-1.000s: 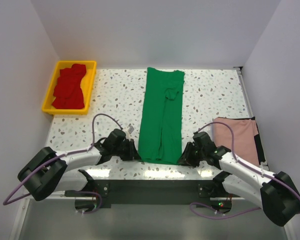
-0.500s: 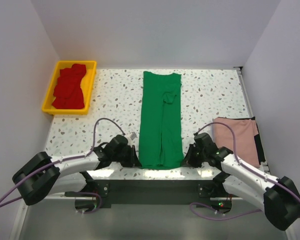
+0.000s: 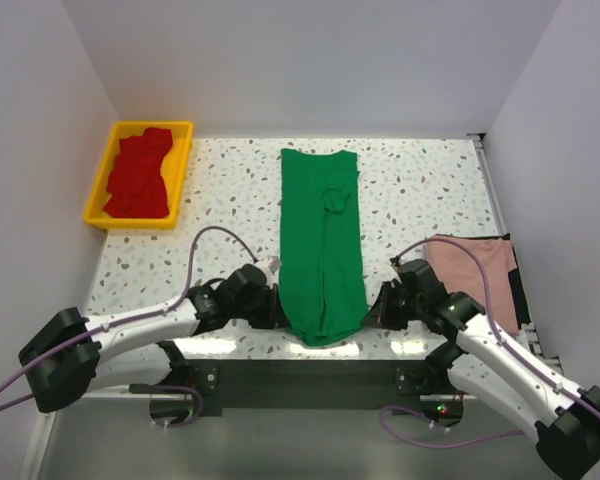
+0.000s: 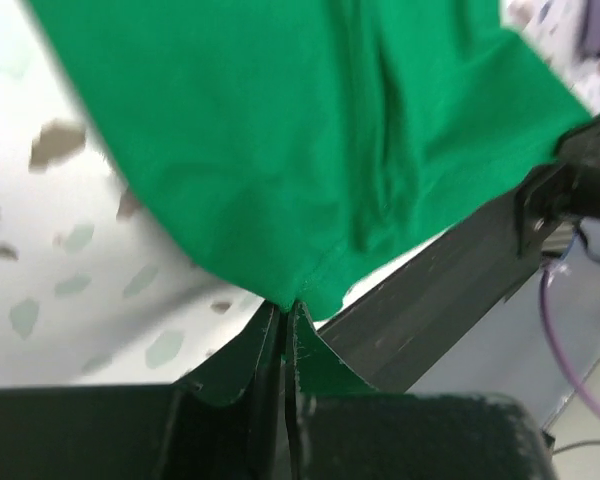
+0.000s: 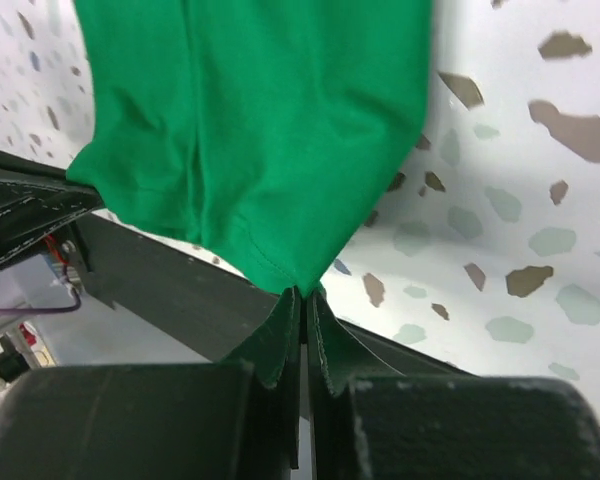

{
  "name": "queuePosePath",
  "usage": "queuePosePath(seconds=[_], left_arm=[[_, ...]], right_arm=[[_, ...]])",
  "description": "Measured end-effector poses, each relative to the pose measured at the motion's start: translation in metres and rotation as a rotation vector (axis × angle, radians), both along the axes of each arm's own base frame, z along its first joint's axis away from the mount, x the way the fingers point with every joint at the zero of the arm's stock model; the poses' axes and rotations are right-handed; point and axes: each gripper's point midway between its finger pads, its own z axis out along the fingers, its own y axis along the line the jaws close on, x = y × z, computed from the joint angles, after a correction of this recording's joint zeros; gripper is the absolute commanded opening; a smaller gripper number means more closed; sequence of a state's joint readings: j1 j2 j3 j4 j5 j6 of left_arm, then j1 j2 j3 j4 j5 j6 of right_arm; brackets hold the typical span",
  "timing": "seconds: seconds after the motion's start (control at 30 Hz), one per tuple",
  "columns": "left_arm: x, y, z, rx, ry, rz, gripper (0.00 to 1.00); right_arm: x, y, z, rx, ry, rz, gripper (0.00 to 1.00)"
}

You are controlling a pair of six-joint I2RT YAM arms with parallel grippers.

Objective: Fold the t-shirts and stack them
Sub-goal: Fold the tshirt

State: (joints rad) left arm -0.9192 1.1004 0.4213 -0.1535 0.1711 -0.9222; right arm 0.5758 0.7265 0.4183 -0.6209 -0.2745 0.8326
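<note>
A bright green t-shirt [image 3: 322, 245] lies as a long narrow strip down the middle of the table, its near hem at the front edge. My left gripper [image 3: 283, 314] is shut on the hem's near left corner [image 4: 298, 290]. On the other side, my right gripper [image 3: 372, 312] is shut on the near right corner [image 5: 298, 280]. The cloth fans out from each pair of jaws, green t-shirt [image 4: 310, 130] in the left wrist view and green t-shirt [image 5: 250, 120] in the right. A dusty pink t-shirt [image 3: 472, 272] lies folded at the right edge. Red t-shirts [image 3: 140, 172] fill the tray.
A yellow tray [image 3: 185, 165] stands at the back left corner of the speckled table [image 3: 420, 190]. White walls close in the left, back and right. The black front rail [image 4: 460, 270] runs just under the hem.
Both grippers have closed on the green shirt's near corners and drawn it toward the front edge. The shirt's far end has slid nearer and the grippers have risen.
</note>
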Motion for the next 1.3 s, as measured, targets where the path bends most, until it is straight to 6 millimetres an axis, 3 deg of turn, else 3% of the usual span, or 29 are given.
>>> queuePosePath(seconds=[0.17,0.4,0.6,0.87,1.1,1.3], left_arm=[[0.047,-0.023,0.033,-0.025,-0.065,0.052,0.0],[0.114,-0.023,0.045,-0.018,-0.084,0.173,0.0],[0.17,-0.03,0.051,-0.015,-0.099,0.238,0.0],[0.227,-0.022,0.024,0.003,-0.052,0.326,0.0],[0.273,-0.009,0.013,-0.014,-0.033,0.389,0.0],[0.302,-0.006,0.026,-0.063,-0.052,0.405,0.0]], right_arm=[[0.035,0.012,0.025,-0.014,-0.062,-0.036,0.0],[0.109,0.034,0.046,-0.084,-0.142,-0.1,0.0],[0.171,0.037,0.04,-0.12,-0.156,-0.174,0.0],[0.248,0.021,0.019,-0.116,-0.125,-0.269,0.0],[0.294,0.021,0.014,-0.09,-0.131,-0.286,0.0],[0.309,0.015,0.011,-0.059,-0.125,-0.299,0.0]])
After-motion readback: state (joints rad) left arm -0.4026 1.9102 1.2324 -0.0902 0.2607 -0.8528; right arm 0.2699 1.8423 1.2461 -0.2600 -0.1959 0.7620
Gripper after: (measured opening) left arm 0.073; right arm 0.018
